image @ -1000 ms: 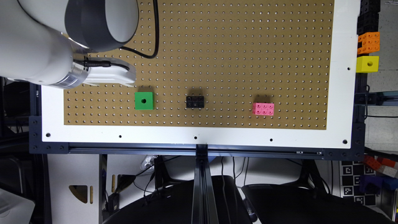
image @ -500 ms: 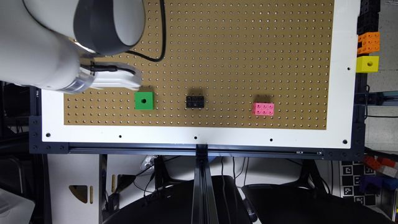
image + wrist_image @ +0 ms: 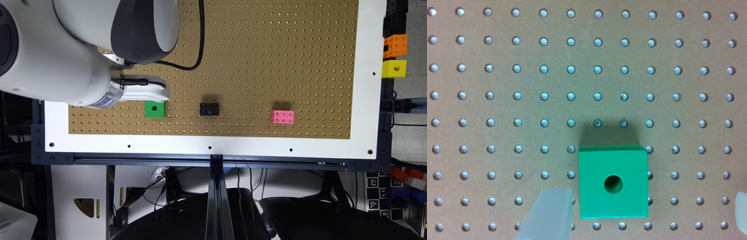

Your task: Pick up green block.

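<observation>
Green block (image 3: 613,183) lies flat on the brown pegboard (image 3: 502,100) with its round hole facing up, well below the translucent fingers (image 3: 548,214) of the gripper (image 3: 642,212), which are spread wide and clear of its sides. On the exterior view the block (image 3: 154,109) sits just below the white gripper (image 3: 146,92), near the board's left end. Farther along the same row lie a black brick (image 3: 209,109) and a pink brick (image 3: 282,117); a yellow cube (image 3: 394,68) sits off the board's right edge.

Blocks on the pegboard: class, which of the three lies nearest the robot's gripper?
The green block, a cube with one round hole, lies below the gripper. The black brick and pink studded brick lie farther toward the exterior view's right.
</observation>
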